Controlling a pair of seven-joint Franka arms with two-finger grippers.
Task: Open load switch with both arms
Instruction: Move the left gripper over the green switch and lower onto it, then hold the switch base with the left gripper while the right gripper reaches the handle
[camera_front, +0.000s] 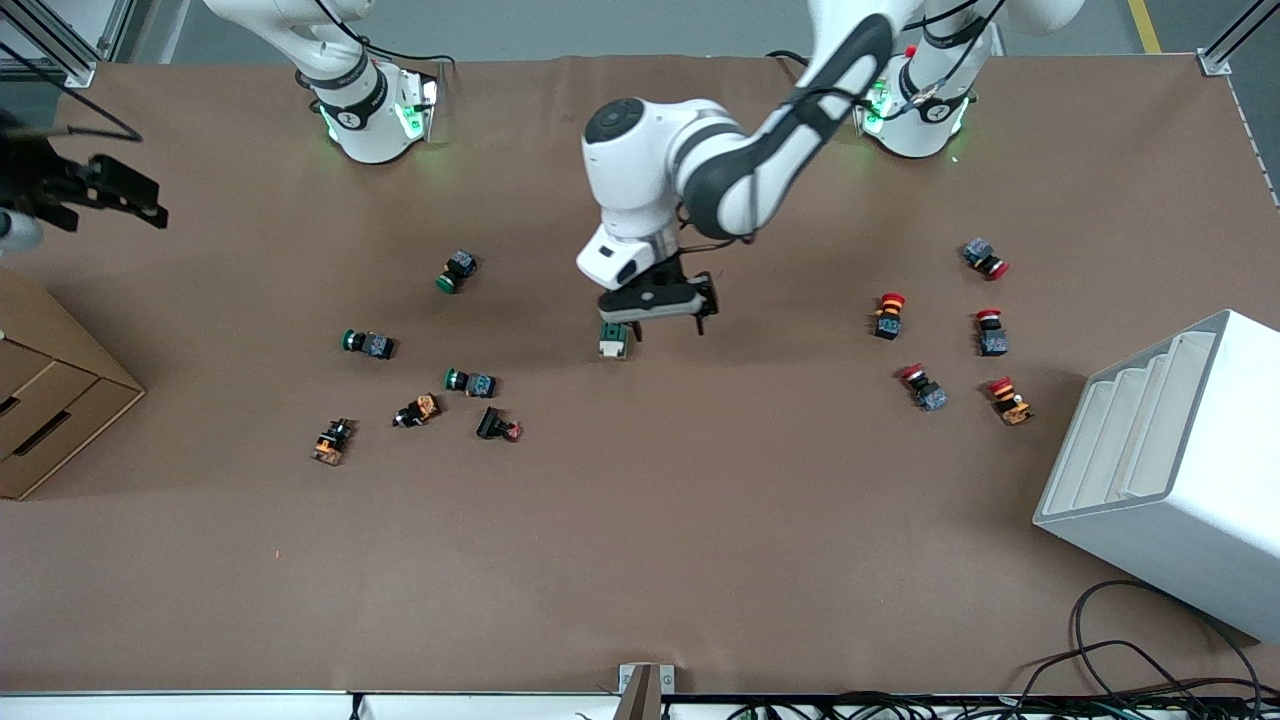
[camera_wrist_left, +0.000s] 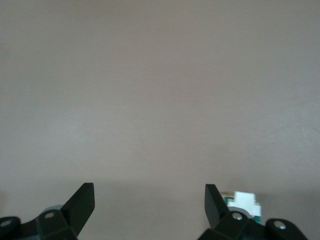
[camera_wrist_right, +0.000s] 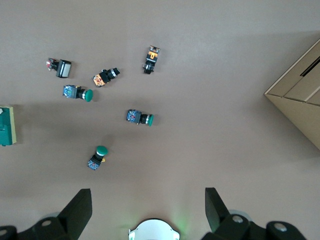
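The load switch (camera_front: 614, 340) lies on the brown bench (camera_front: 640, 560) near its middle, a dark-green block with a cream end, well apart from the green-capped push buttons (camera_front: 366, 343) toward the right arm's end and the red-capped push buttons (camera_front: 889, 315) toward the left arm's end. The left hand (camera_front: 668, 325) hangs low over the bench just beside the switch, and in the left wrist view its fingers (camera_wrist_left: 80, 202) stand spread with only bare bench between them; the switch's cream end (camera_wrist_left: 245, 202) shows to the outside of one finger, so nothing is grasped. The right hand (camera_front: 110, 190) is up over the bench's edge at the right arm's end, above the cardboard box (camera_front: 45, 385), released too: its wrist view shows the fingers (camera_wrist_right: 80, 210) wide apart, looking down from height on the green buttons, with the switch (camera_wrist_right: 7, 126) at the picture's edge. The right arm is moving. Judged from this, the task is barely begun: the switch looks untouched, neither hand has hold of it, and whether its lever is open cannot be told. What is left appears to be nearly everything: centring the left hand on the switch, gripping it, bringing the right hand across, and working the lever.
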